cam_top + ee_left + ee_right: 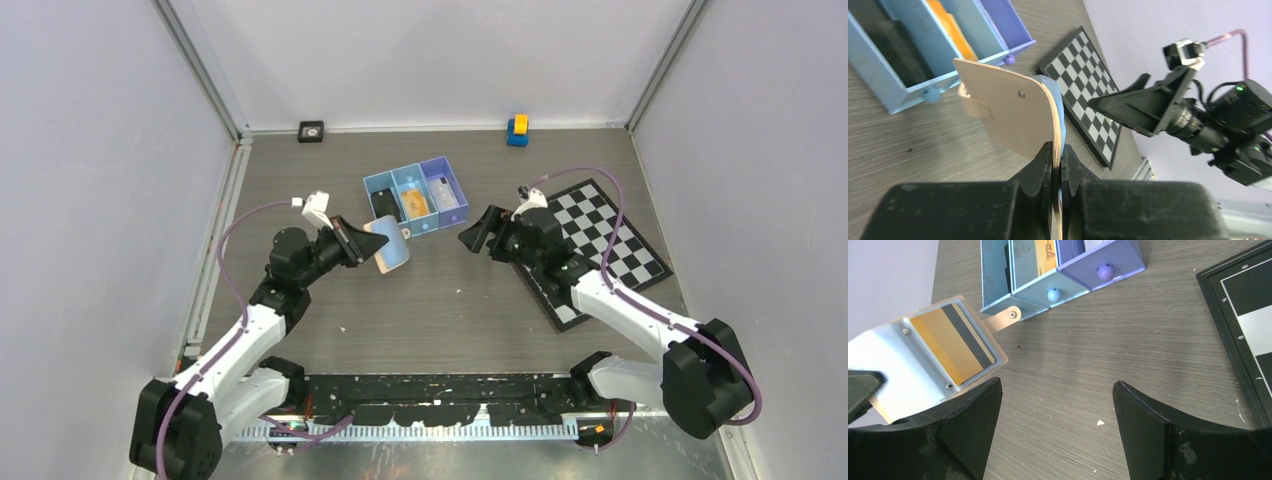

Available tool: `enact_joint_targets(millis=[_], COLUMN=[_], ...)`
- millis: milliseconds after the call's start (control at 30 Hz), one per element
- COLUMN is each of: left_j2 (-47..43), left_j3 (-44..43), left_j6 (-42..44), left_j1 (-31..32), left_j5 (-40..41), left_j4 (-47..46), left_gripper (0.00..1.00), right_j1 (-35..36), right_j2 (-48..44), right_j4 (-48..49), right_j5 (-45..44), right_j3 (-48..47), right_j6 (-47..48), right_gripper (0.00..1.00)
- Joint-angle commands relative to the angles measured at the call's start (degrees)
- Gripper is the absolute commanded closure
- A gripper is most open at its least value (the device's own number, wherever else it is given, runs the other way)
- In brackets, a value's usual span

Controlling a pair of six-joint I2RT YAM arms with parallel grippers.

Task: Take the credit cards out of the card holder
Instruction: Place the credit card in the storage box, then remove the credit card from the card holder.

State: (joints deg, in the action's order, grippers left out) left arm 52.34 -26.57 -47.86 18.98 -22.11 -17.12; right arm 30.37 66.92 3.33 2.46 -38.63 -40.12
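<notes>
My left gripper (366, 246) is shut on the tan card holder (388, 244) and holds it up off the table, just in front of the blue tray (372, 186). In the left wrist view the jaws (1058, 151) pinch the holder's edge (1008, 112). In the right wrist view the holder (893, 365) hangs open, pale blue inside, with an orange card with a dark stripe (955, 342) in its pocket. A black card (383, 205), an orange card (415, 203) and a pale card (447, 193) lie in the tray. My right gripper (478, 232) is open and empty to the holder's right (1058, 385).
A chessboard (600, 250) lies at the right under my right arm. A small yellow and blue toy (517, 130) and a small black object (311, 131) sit at the back wall. Grey walls close the table on three sides.
</notes>
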Motion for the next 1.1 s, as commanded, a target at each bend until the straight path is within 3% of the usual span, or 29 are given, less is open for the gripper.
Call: enact_joint_targets(millis=[0,133,233,400,567,867,1067], left_j2=[2.8,7.0,9.2,10.8,11.0,9.2,10.9], left_j3=[-1.0,-0.5,0.0,0.4,0.6,1.9,2.7], left_j6=[-2.9,-7.5,-10.3,-13.3,-15.1,-16.9,-19.5], left_j1=[-0.3,-0.3,-0.3,-0.3,-0.3,-0.3,-0.3], left_j5=[-9.0,-15.1,-17.1,-19.3,-20.5,-19.4,-18.1], left_j4=[-13.9,-24.4,-30.9,-37.2,-40.3,-43.4,-48.2], left_gripper=[1.0,1.0,1.0,1.0,1.0,1.0,1.0], right_j1=[0.3,0.2,-0.2,-0.8,-2.7,-8.0,-7.4], right_j2=[-1.0,-0.3,2.1,5.5,6.3,20.2,24.1], right_j4=[12.1,16.4,25.7,35.1,34.2,72.8,79.1], right_j5=[4.5,12.7,18.1,21.0,19.9,28.4,29.1], right_j3=[1.4,2.5,4.7,6.3,6.8,12.8,12.3], right_j6=[0.4,-1.1,-6.8,-13.2,-15.1,-40.4,-45.0], right_gripper=[0.13,0.11,0.11,0.11,0.11,0.11,0.1])
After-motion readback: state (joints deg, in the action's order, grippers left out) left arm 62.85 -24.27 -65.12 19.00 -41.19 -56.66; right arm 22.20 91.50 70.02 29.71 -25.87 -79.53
